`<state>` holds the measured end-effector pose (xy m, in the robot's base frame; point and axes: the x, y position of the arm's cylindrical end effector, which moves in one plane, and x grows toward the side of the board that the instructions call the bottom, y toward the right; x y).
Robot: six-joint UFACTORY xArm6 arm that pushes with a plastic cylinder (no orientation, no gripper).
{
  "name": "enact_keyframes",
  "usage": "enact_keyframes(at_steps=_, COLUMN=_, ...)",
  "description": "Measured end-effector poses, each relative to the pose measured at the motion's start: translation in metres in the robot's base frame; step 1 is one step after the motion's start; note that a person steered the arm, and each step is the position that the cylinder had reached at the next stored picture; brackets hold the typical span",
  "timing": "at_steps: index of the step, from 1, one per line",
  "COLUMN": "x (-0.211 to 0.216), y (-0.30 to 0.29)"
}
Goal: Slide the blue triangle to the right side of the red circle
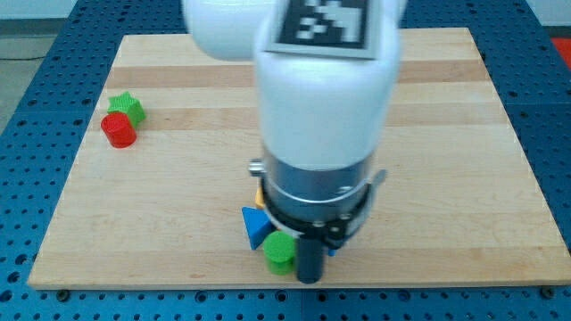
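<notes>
Here, you are looking down at a pale wooden board [446,134] lying on a blue perforated table [27,178], with the arm's white and grey body [321,107] filling the middle of the view and carrying a black-and-white marker [326,22] at its top.

There is no hand on this arm to open or close, so nothing is gripped: it ends in a dark rod, and my tip [309,279] sits near the board's bottom edge, at about 6 o'clock from the board's centre. Your tip stands just beside the green cylinder [279,252], which lies at 9 o'clock from it; you cannot tell whether the two touch, because the gap is too fine to read.

The blue triangle [254,225] lies at roughly 10 o'clock from the tip, just up and left of the green cylinder and close against it. Part of it runs under the arm's grey collar. A sliver of an orange block [260,196] shows at 12 o'clock from the blue triangle, its shape hidden by the arm. A small bit of blue also peeks out at 3 o'clock from the rod, too little for you to name.

The red circle [118,131] is well apart from all this, far out at 9 o'clock on the board, near its left edge. A green star [127,106] touches it at about 1 o'clock.
</notes>
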<state>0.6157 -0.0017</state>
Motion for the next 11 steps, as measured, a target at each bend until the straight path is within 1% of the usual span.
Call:
enact_keyframes(at_steps=2, x=-0.033, y=-0.025)
enact_keyframes(at_steps=3, x=-0.034, y=-0.061)
enact_keyframes(at_steps=4, x=-0.044, y=-0.095)
enact_keyframes(at_steps=5, x=-0.056, y=-0.093)
enact_keyframes(at_steps=7, x=-0.053, y=-0.069)
enact_keyframes(at_steps=8, x=-0.064, y=-0.066)
enact_keyframes(at_steps=11, x=-0.153, y=-0.067)
